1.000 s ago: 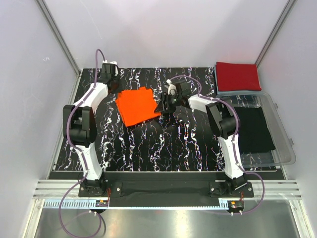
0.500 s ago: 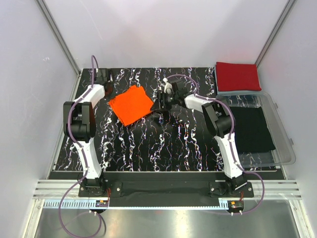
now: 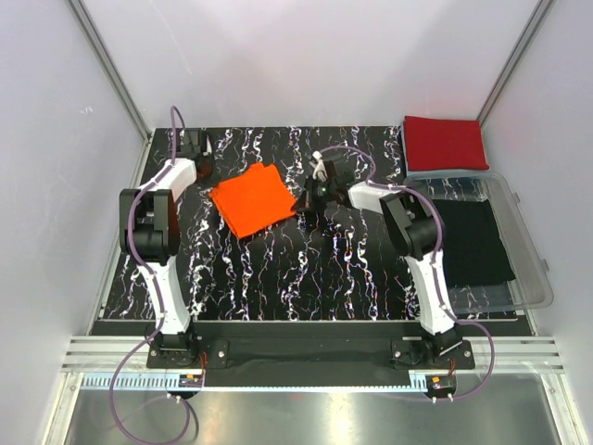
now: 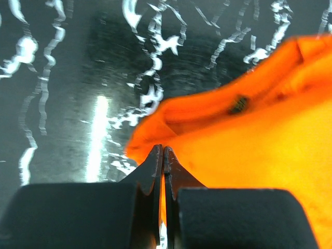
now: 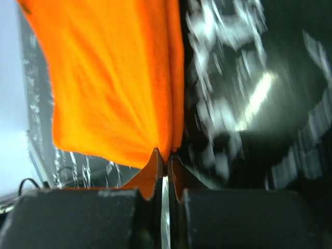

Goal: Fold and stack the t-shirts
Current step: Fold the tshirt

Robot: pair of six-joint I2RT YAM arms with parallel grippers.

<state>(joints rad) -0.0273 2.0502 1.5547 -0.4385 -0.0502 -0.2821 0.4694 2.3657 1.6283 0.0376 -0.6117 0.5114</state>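
Note:
The orange t-shirt (image 3: 252, 198) lies folded into a rough square at the back middle of the table. My left gripper (image 3: 208, 176) is at its left corner, and in the left wrist view the gripper (image 4: 163, 150) is shut and empty, just above the orange t-shirt. At the shirt's right edge my right gripper (image 3: 302, 198) is also shut, its tips (image 5: 167, 154) nipping the folded orange hem (image 5: 114, 78). The red t-shirt (image 3: 445, 142) sits folded at the back right corner, away from both grippers.
A clear plastic bin (image 3: 528, 269) stands on the right side with a black cloth (image 3: 474, 241) in it. The black marbled table (image 3: 296, 278) is walled by white panels at the left, back and right.
My right gripper has shut on the orange t-shirt's right edge. The shirt swung left, then shifted slightly back to the right.

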